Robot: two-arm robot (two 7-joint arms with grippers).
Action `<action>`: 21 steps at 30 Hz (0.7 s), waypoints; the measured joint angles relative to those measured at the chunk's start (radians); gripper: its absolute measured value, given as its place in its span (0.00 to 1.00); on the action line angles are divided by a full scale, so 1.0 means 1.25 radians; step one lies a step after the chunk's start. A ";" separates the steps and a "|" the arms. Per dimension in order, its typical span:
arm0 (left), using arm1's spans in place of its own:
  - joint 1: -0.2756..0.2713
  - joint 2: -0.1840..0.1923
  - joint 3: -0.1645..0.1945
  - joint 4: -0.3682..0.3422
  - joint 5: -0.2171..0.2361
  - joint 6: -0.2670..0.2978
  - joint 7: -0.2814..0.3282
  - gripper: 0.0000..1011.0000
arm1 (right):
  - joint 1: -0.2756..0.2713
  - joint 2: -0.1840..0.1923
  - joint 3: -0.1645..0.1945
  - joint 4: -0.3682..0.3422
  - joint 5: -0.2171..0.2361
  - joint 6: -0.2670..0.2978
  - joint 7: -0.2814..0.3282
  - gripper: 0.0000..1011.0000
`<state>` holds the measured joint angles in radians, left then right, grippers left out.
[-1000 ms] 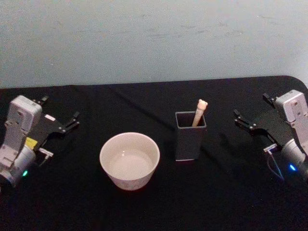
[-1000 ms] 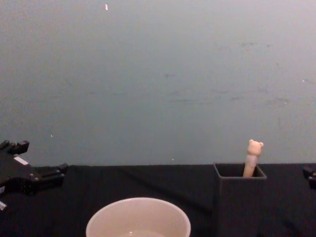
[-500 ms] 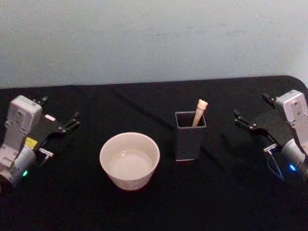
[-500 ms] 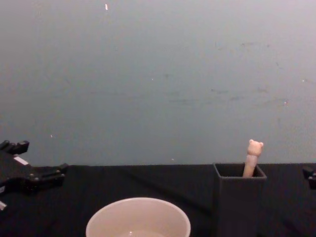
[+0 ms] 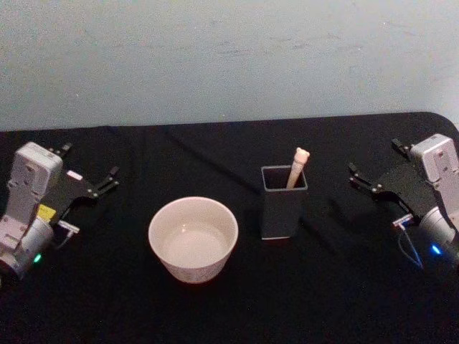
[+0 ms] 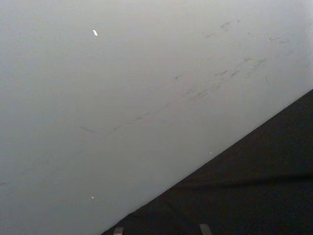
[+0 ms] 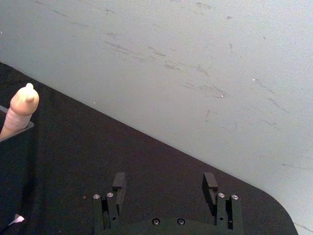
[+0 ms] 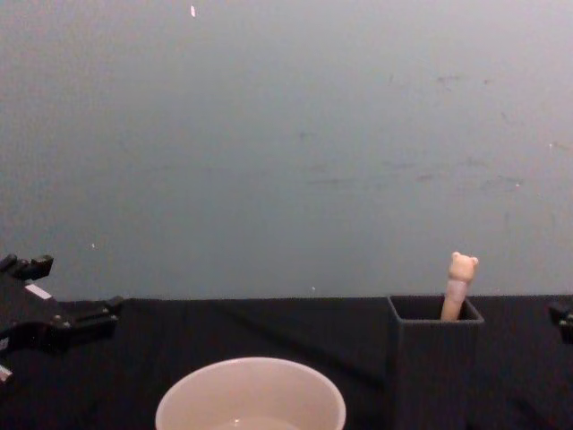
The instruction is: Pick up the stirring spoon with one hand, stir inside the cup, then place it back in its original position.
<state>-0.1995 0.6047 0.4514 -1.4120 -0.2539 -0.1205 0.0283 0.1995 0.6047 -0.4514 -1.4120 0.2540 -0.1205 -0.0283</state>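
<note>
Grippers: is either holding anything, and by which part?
Nothing is held. The left gripper and right gripper are open; the stirring spoon stands in the holder.

Concealed and cropped parts: spoon, holder, cup, grippers.

Stirring spoon: lower stem and working end hidden inside the dark grey holder; in the right wrist view it is cut by the picture's edge. Chest view: cup and holder cropped along the bottom edge; right gripper cropped at the right edge, left gripper at the left edge. Left wrist view: fingertips barely inside the frame.
</note>
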 joint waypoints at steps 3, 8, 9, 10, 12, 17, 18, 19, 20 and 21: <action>0.000 0.000 0.000 0.000 0.000 0.000 0.000 0.99 | 0.000 0.000 0.000 0.000 0.000 0.000 0.000 0.99; 0.000 0.000 0.000 0.000 0.000 0.000 0.000 0.99 | -0.001 0.000 0.002 0.000 -0.004 -0.005 0.004 0.99; 0.000 0.000 0.000 0.000 0.000 0.000 0.000 0.99 | -0.003 0.002 0.005 -0.001 -0.006 -0.012 0.012 0.99; 0.000 0.000 0.000 0.000 0.000 0.000 0.000 0.99 | -0.003 0.002 0.005 -0.001 -0.006 -0.012 0.012 0.99; 0.000 0.000 0.000 0.000 0.000 0.000 0.000 0.99 | -0.009 0.007 0.013 -0.010 -0.002 -0.018 0.028 0.99; 0.000 0.000 0.000 0.000 0.000 0.000 0.000 0.99 | -0.038 0.031 0.042 -0.052 0.055 -0.010 0.092 0.99; 0.000 0.000 0.000 0.000 0.000 0.000 0.000 0.99 | -0.043 0.036 0.047 -0.060 0.066 -0.008 0.103 0.99; 0.000 0.000 0.000 0.000 0.000 0.000 0.000 0.99 | -0.055 0.047 0.057 -0.075 0.091 -0.004 0.130 0.99; 0.000 0.000 0.000 0.000 0.000 0.000 0.000 0.99 | -0.061 0.052 0.061 -0.083 0.104 -0.003 0.143 0.99; 0.000 0.000 0.000 0.000 0.000 0.000 0.000 0.99 | -0.068 0.057 0.066 -0.091 0.115 -0.001 0.157 0.99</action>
<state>-0.1995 0.6047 0.4514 -1.4120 -0.2539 -0.1205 0.0283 0.1140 0.6757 -0.3692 -1.5254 0.3976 -0.1223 0.1682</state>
